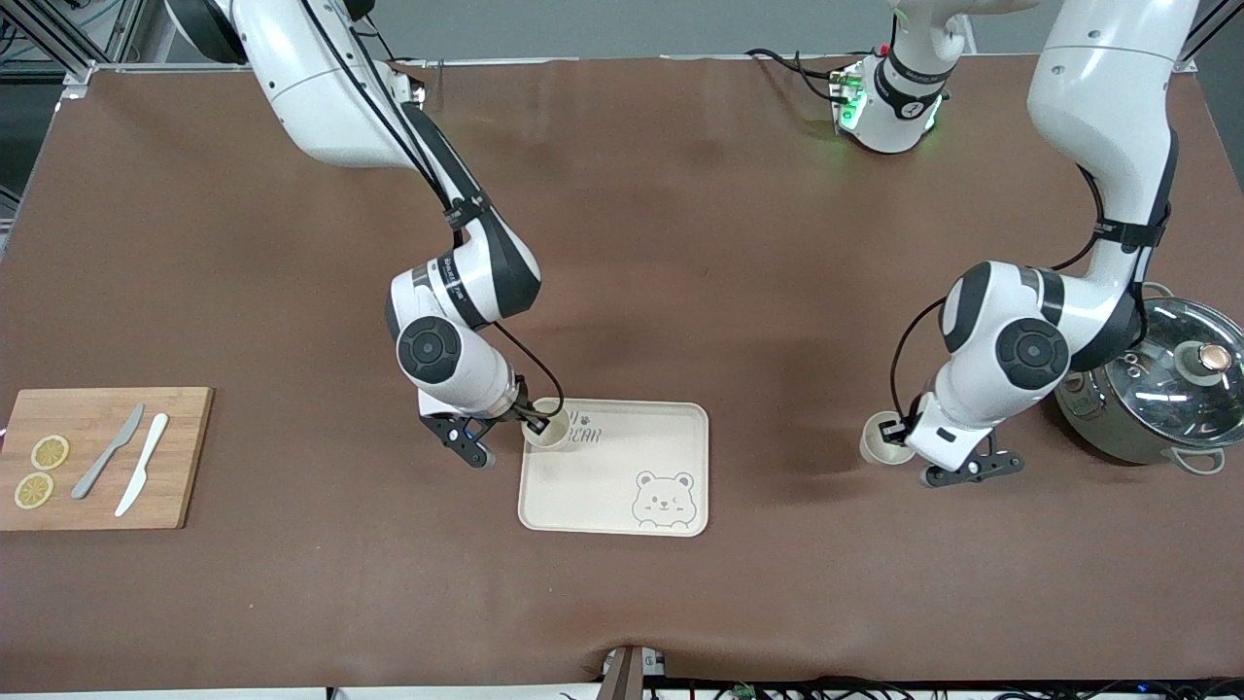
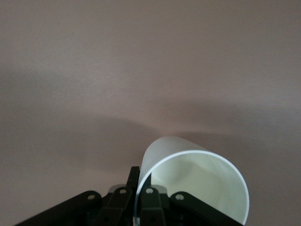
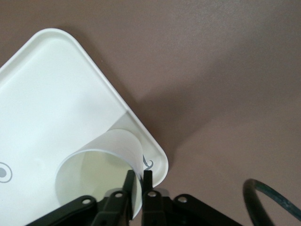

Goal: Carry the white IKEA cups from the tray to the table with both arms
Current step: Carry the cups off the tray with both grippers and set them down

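My right gripper [image 1: 535, 423] is shut on the rim wall of one white cup [image 1: 547, 431], one finger inside and one outside. It holds the cup upright at the corner of the bear-printed tray [image 1: 603, 491] that lies farther from the front camera, toward the right arm's end. The right wrist view shows this gripper [image 3: 137, 181], the cup [image 3: 96, 172] and the tray corner [image 3: 56, 94]. My left gripper [image 1: 890, 428] is shut on the rim of the second white cup [image 1: 880, 445], low over the bare brown table toward the left arm's end. The left wrist view shows this gripper [image 2: 141, 188] and the cup [image 2: 197, 183].
A wooden cutting board [image 1: 175, 457] with two lemon slices [image 1: 41, 471], a grey knife [image 1: 107, 465] and a white knife [image 1: 142, 476] lies at the right arm's end. A steel pot with a glass lid [image 1: 1161, 394] stands beside the left arm's elbow.
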Controlling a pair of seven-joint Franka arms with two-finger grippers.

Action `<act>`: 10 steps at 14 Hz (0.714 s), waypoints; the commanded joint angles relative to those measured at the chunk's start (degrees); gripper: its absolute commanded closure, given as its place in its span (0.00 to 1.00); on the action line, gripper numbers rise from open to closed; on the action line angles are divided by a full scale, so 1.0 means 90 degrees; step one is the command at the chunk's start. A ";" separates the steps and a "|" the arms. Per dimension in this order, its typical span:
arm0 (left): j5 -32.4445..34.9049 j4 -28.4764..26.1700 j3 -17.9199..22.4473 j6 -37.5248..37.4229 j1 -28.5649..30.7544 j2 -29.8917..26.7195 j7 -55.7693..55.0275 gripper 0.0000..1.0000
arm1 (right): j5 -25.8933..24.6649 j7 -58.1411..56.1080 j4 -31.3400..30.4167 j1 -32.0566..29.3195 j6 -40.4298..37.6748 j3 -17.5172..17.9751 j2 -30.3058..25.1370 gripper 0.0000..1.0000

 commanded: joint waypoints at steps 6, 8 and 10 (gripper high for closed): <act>-0.0546 -0.0264 -0.0129 0.0558 0.0407 0.0269 0.0076 1.00 | 0.0062 -0.0579 0.0213 -0.0293 -0.1317 -0.0085 -0.0932 1.00; -0.0586 -0.0264 -0.0130 0.0558 0.0417 0.0289 0.0086 1.00 | 0.0052 -0.1808 -0.0040 -0.0877 -0.1767 -0.0095 -0.1216 1.00; -0.0586 -0.0254 -0.0120 0.0558 0.0475 0.0396 0.0086 1.00 | -0.0084 -0.2881 -0.0586 -0.1366 -0.1739 -0.0105 -0.1635 1.00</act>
